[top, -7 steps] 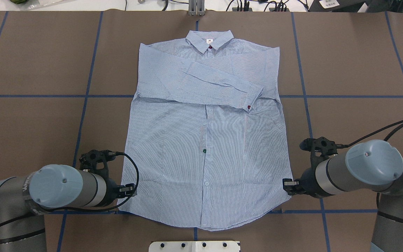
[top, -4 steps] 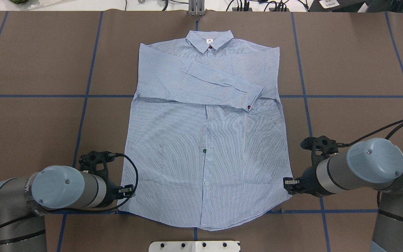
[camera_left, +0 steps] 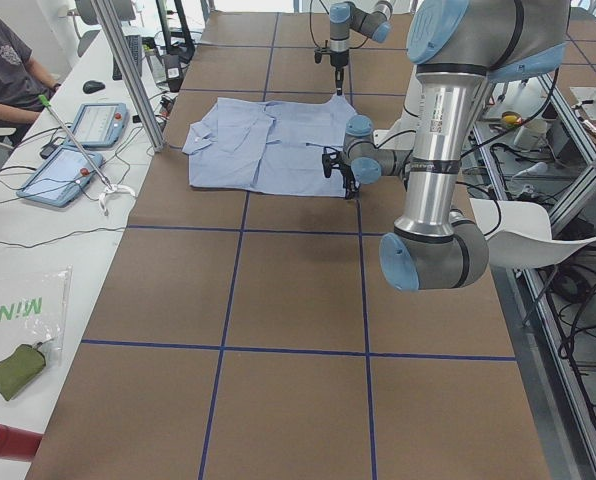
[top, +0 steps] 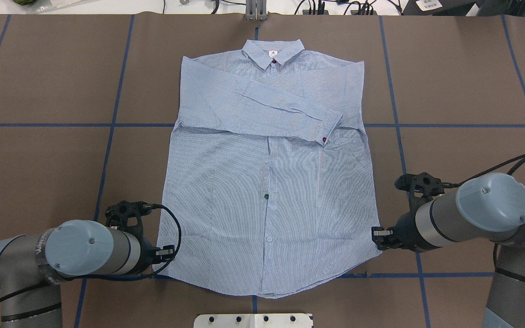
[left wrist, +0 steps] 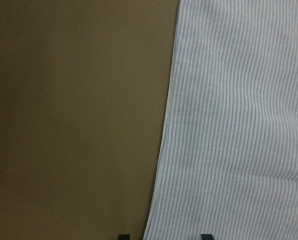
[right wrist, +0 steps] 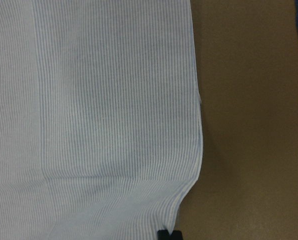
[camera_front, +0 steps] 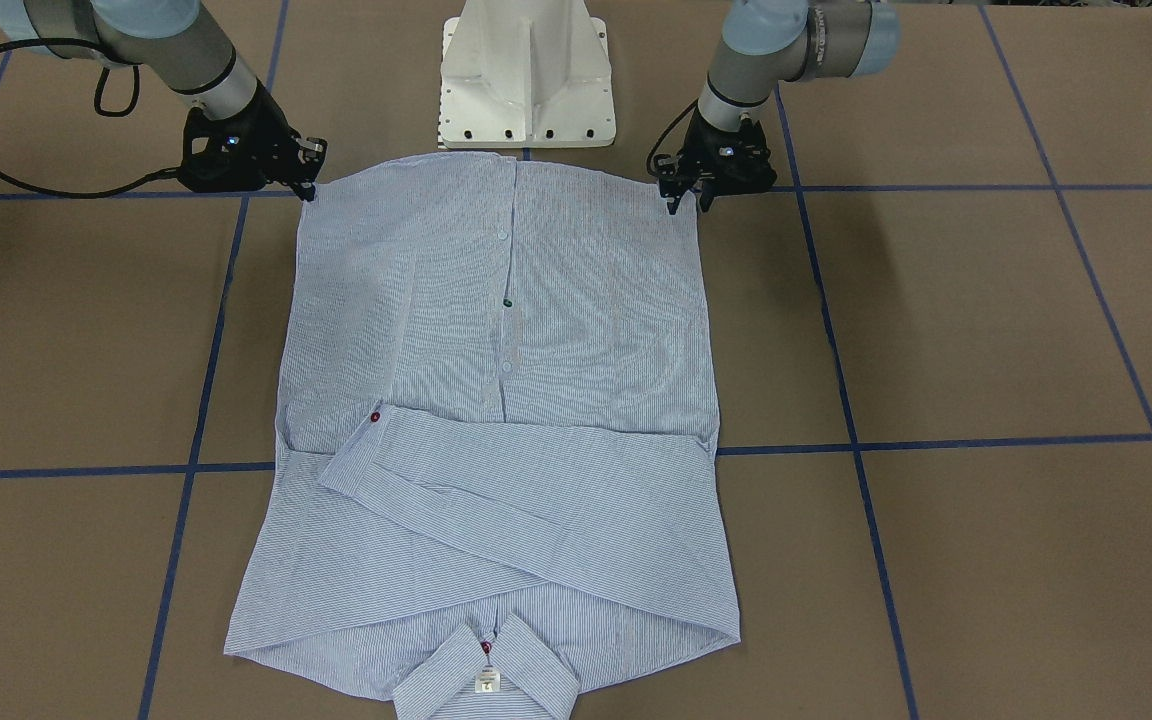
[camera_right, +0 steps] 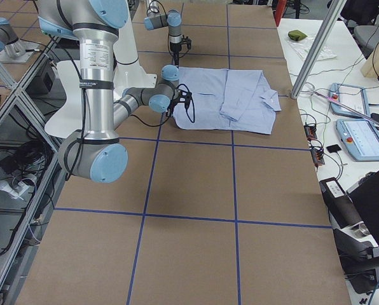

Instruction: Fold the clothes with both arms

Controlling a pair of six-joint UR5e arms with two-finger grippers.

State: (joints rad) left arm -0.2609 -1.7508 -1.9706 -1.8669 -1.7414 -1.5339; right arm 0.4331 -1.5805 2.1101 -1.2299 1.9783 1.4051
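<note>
robotics lab, bench-test setup. big table [top: 39,182] papered brown, gridded with blue tape lines [top: 112,125]. left arm [top: 71,253] and right arm [top: 476,214], industrial jointed type, either side of a white pedestal [camera_front: 526,80]. side bench carries teach pendants [camera_left: 96,124]; aluminium frame post [camera_left: 128,70] beside it. cable tangles [camera_right: 18,159] on the floor under the frame. person [camera_left: 8,60] seated at the bench.

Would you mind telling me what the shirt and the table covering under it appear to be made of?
Shirt: thin woven cloth, probably cotton or a blend, matte. It has fine blue-white stripes and soft creases, and lies limp. Table covering: looks like matte brown paper or card, flat and unshiny, marked by blue tape lines; which one I cannot tell.
</note>
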